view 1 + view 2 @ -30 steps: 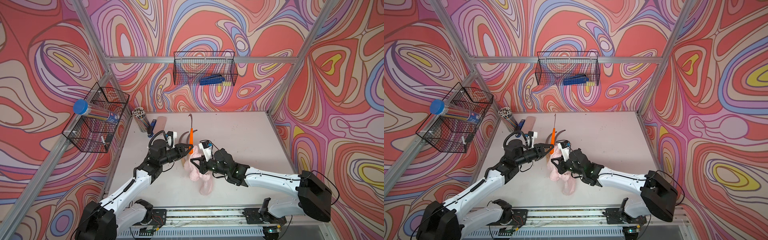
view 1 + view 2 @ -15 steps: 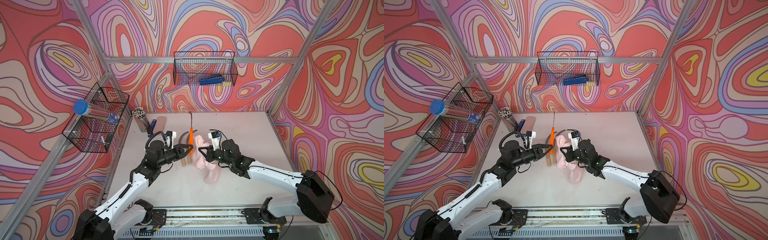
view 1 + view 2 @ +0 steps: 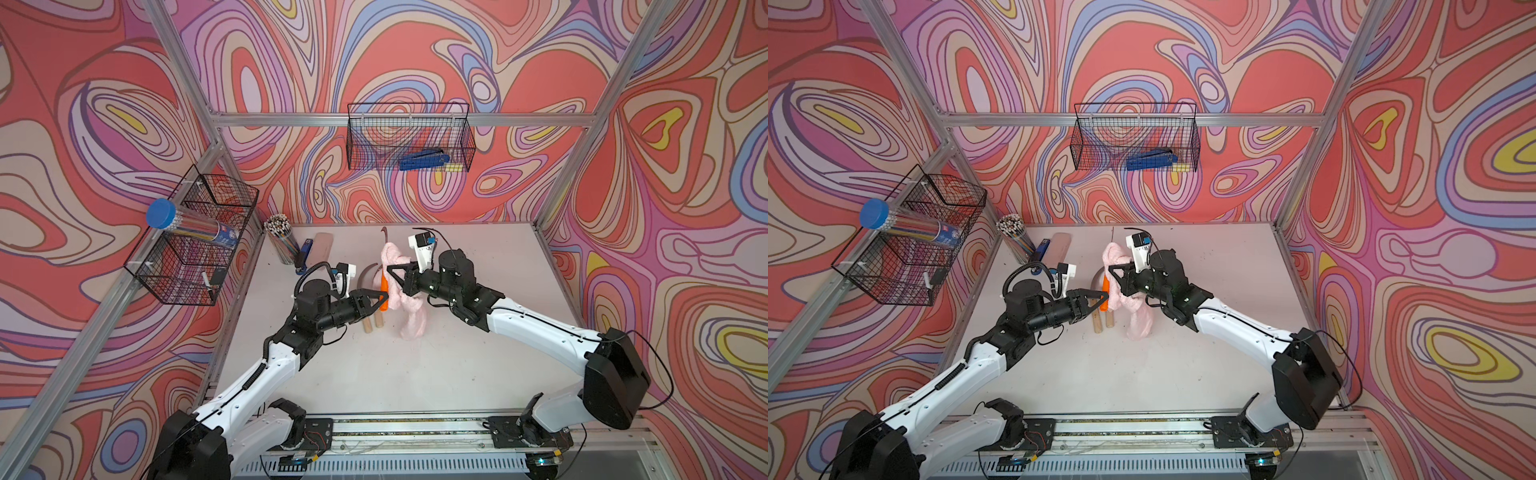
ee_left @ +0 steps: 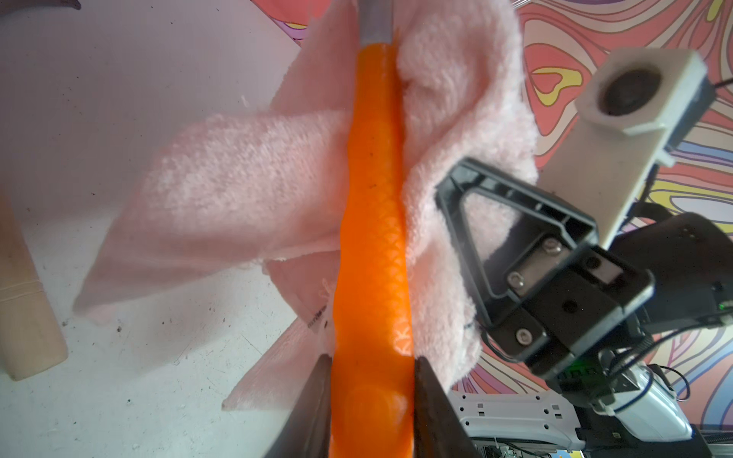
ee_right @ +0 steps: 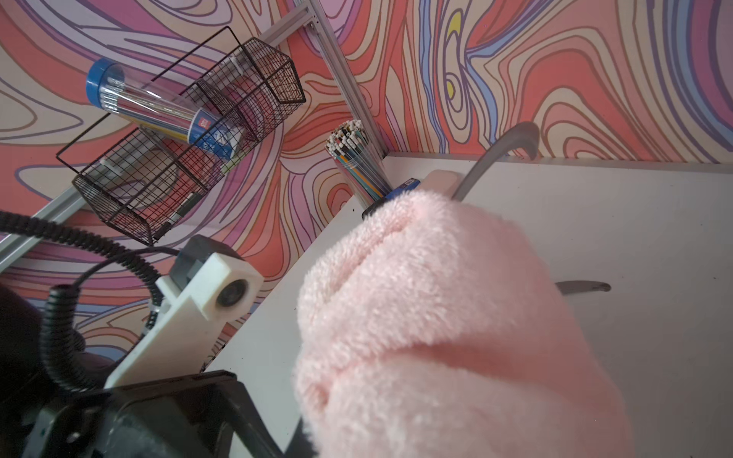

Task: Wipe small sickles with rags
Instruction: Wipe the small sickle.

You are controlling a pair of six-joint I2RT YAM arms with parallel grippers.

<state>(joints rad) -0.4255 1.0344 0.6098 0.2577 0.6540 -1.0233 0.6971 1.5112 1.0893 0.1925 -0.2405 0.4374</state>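
Note:
My left gripper (image 3: 384, 296) (image 4: 373, 368) is shut on the lower end of the orange handle (image 4: 375, 218) of one small sickle (image 3: 384, 286) and holds it off the table. The pale pink rag (image 3: 409, 320) (image 5: 436, 317) wraps that sickle above the handle, and its loose end hangs clear of the table. My right gripper (image 3: 392, 276) (image 3: 1115, 276) is shut on the rag. The grey blade tip (image 5: 499, 150) (image 3: 385, 235) sticks out past the rag. Two wooden-handled sickles (image 3: 368, 326) (image 3: 1109, 320) lie on the table under the left gripper.
A cup of pencils (image 3: 282, 241), a blue item (image 3: 304, 253) and a rigid pink case (image 3: 322, 245) stand at the back left of the table. A wire basket (image 3: 195, 245) with a blue-capped tube hangs on the left wall. Another basket (image 3: 409, 137) is on the back wall.
My right gripper has drawn the rag along the orange-handled sickle, away from the front and toward the blade tip. The left gripper has kept its hold on the handle.

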